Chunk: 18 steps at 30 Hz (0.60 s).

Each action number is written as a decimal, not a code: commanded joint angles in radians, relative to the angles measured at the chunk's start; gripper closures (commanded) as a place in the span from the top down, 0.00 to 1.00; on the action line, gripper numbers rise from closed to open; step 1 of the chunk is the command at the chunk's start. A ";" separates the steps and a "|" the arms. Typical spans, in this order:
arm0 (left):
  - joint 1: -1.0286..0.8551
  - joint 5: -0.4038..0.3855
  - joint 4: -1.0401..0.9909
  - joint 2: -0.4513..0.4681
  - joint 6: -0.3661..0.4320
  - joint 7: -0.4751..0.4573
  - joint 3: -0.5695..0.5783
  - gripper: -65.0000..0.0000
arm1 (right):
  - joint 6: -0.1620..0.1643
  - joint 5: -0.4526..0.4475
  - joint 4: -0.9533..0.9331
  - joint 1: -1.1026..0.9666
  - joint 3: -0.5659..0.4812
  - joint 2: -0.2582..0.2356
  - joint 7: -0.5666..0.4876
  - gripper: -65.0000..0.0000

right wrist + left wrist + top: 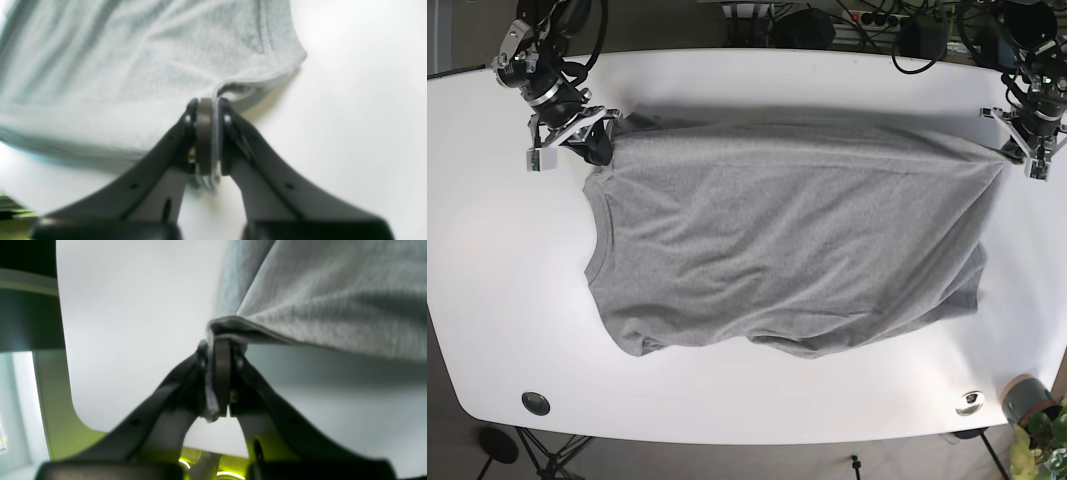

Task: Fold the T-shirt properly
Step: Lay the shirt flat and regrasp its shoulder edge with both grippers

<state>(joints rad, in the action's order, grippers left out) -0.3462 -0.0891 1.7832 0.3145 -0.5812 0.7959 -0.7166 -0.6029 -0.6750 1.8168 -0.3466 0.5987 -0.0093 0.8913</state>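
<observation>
A grey T-shirt [787, 240] lies spread across the white table [757, 80], collar to the left. Its far edge is stretched between both arms. My right gripper [599, 140] at the back left is shut on the shoulder corner; in the right wrist view the gripper [207, 140] pinches a fold of the T-shirt [133, 66]. At the back right, my left gripper [1017, 147] is shut on the hem corner; in the left wrist view that gripper [218, 380] holds the T-shirt [333, 300] lifted off the table.
A round black insert [535, 403] sits near the table's front left edge and a silver one [970, 402] near the front right. A potted plant [1039, 425] stands beyond the front right corner. Cables and gear [827, 20] crowd behind the far edge.
</observation>
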 commanded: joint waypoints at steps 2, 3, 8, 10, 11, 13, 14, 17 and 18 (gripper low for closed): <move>0.002 0.001 0.014 0.027 0.005 -0.013 -0.007 0.00 | 0.005 -0.110 -0.010 -0.007 0.004 -0.047 -0.022 0.04; 0.003 0.001 0.014 0.027 0.005 -0.013 -0.007 0.00 | 0.007 -0.124 -0.019 -0.007 0.004 -0.053 -0.022 0.04; 0.005 0.001 0.014 0.027 0.005 -0.013 -0.004 0.00 | 0.007 -0.121 -0.047 -0.002 0.004 -0.065 -0.022 0.06; 0.003 0.001 0.014 0.027 0.005 -0.013 -0.004 0.00 | 0.007 -0.122 -0.050 -0.002 0.004 -0.073 -0.022 0.14; 0.003 0.001 0.014 0.027 0.005 -0.013 -0.004 0.00 | 0.007 -0.122 -0.050 -0.002 0.004 -0.071 -0.022 0.19; 0.002 0.001 0.014 0.027 0.005 -0.013 -0.004 0.00 | 0.007 -0.122 -0.050 -0.007 0.004 -0.071 -0.022 0.33; 0.002 0.001 0.014 0.027 0.005 -0.013 -0.004 0.00 | 0.007 -0.125 -0.050 -0.007 0.004 -0.070 -0.022 0.42; 0.002 0.001 0.014 0.025 0.005 -0.013 -0.004 0.00 | 0.007 -0.130 -0.050 -0.009 0.004 -0.068 -0.022 0.57; 0.002 0.001 0.014 0.025 0.005 -0.013 -0.004 0.00 | 0.007 -0.130 -0.050 -0.009 0.004 -0.068 -0.022 0.61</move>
<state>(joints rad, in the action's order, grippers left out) -0.3473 -0.0887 1.7832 0.3222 -0.5812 0.7963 -0.7128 -0.5880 -0.7830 1.7523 -0.3557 0.5983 -0.0689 0.8913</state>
